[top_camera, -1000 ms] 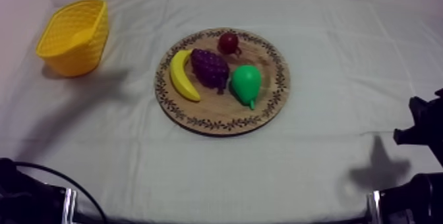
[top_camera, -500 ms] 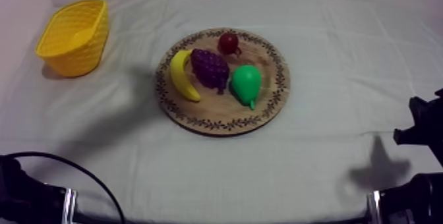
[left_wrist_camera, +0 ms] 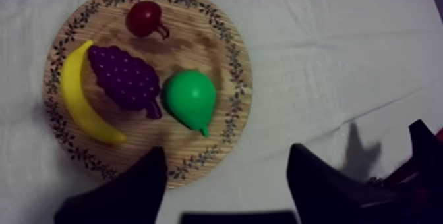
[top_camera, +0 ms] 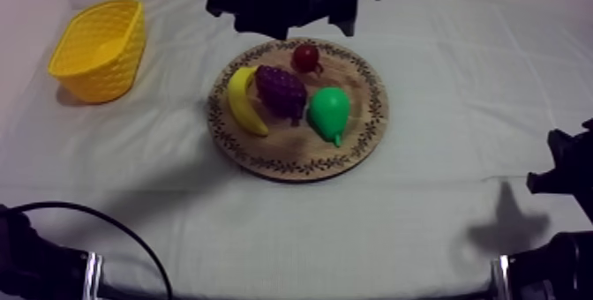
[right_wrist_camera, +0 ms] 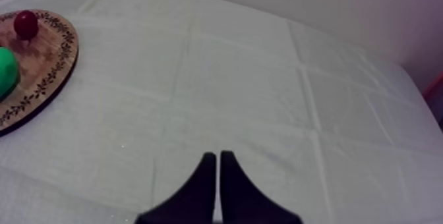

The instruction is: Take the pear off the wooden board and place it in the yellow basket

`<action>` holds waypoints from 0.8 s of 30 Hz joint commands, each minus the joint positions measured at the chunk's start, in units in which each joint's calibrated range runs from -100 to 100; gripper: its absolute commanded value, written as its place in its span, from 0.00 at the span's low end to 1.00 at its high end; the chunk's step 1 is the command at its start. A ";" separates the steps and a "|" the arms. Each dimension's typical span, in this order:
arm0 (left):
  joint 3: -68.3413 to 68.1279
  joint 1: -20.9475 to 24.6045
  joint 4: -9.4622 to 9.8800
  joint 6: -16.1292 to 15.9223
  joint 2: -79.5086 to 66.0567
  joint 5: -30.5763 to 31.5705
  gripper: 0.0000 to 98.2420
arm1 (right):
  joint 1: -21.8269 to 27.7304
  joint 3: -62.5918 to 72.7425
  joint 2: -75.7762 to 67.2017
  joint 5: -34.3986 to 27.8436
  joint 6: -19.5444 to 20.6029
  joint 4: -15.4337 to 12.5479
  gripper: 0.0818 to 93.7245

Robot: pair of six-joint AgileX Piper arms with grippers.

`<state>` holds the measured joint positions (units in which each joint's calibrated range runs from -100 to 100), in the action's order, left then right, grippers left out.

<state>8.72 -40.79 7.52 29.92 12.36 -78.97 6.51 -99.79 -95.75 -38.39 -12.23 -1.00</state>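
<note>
Pear point(top_camera: 329, 112): green, lying on its side on the round wooden board point(top_camera: 371, 136), in the half of the board toward my right arm. In the top view its long axis runs roughly far-to-near. The broad end faces the far edge of the surface point(top_camera: 459, 74), and the narrow stem end points to the near rim of the board, angled slightly toward my right. It is not in the yellow basket point(top_camera: 99, 49).

Neighbours on the board:
- The bunch of grapes point(top_camera: 281, 90) is just beside the pear on its left. I cannot tell whether they touch.
- The banana point(top_camera: 244, 101) lies beyond the grapes along the left rim, with its long axis also far-to-near.
- The small red fruit point(top_camera: 306, 56) sits near the far rim, apart from the pear.

The basket stands at the far left of the surface, well apart from the board, and tilts with its opening partly toward the top camera.

Left claw point(left_wrist_camera: 227, 154): fingers spread wide with nothing between them. In the left wrist view it hangs above the board's rim, and the pear's stem end points toward the gap. In the top view the left arm comes in over the far edge of the board, near the small red fruit.

Right claw point(right_wrist_camera: 216, 157): fingers pressed together in a narrow wedge, holding nothing. It sits above bare cloth, well apart from the board, at the right side of the surface.
</note>
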 commanded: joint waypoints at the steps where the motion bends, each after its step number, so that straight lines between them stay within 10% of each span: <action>1: 1.91 0.01 -0.50 -0.29 1.73 -0.45 0.84 | 0.00 0.01 -0.01 0.00 0.00 0.00 0.00; 24: 14.62 2.63 -7.67 -2.51 25.71 -3.91 0.96 | 0.00 0.01 -0.01 0.00 0.00 0.00 0.00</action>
<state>21.90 -38.31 0.00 27.38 36.29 -81.76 6.51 -99.79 -95.75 -38.39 -12.23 -1.00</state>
